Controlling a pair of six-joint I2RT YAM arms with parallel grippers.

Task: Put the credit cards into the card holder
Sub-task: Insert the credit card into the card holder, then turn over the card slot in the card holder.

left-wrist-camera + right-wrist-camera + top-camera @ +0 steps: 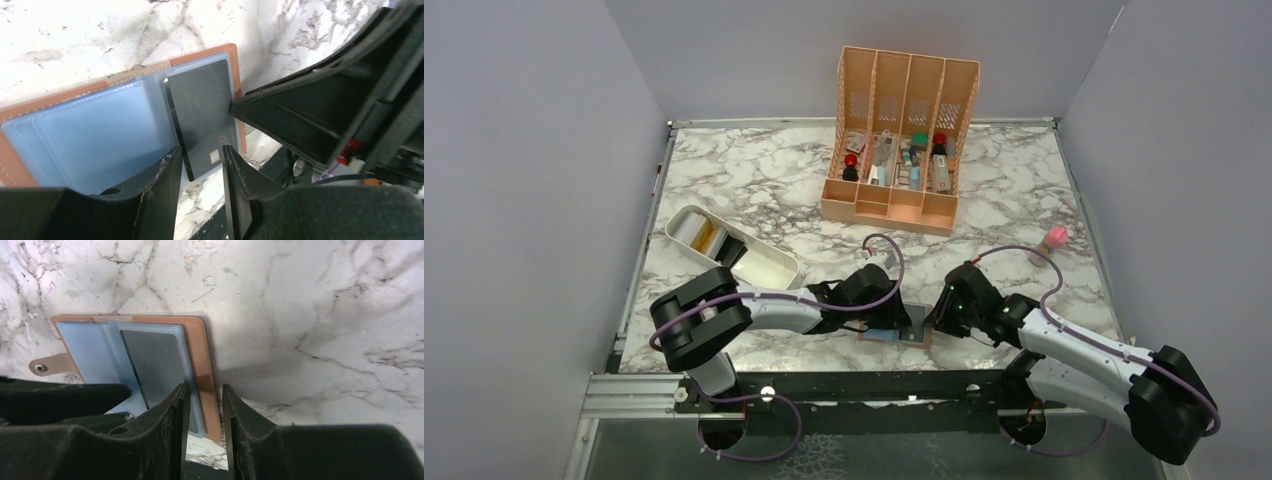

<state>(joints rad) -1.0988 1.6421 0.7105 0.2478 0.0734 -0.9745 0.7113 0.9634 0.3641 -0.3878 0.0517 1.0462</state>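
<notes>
The brown card holder [892, 334] [100, 125] [200, 340] lies open near the table's front edge, light blue inside, its snap tab [47, 366] out to one side. A dark credit card [916, 322] [202, 115] [152, 360] sits partly in the right-hand sleeve, not sticking out past the holder's edge. My left gripper [896, 320] [202, 152] is open, its jaws parted just off the card and not pinching it. My right gripper [937, 322] [204, 389] is open too. It straddles the holder's right edge, and one of its fingers [280, 110] touches that edge.
A tall peach organizer [899, 130] with small items stands at the back. At the left lies a white oblong tray [729, 245]. A small pink object [1054, 238] sits at the right. The table's front rail [824, 380] runs just below the holder.
</notes>
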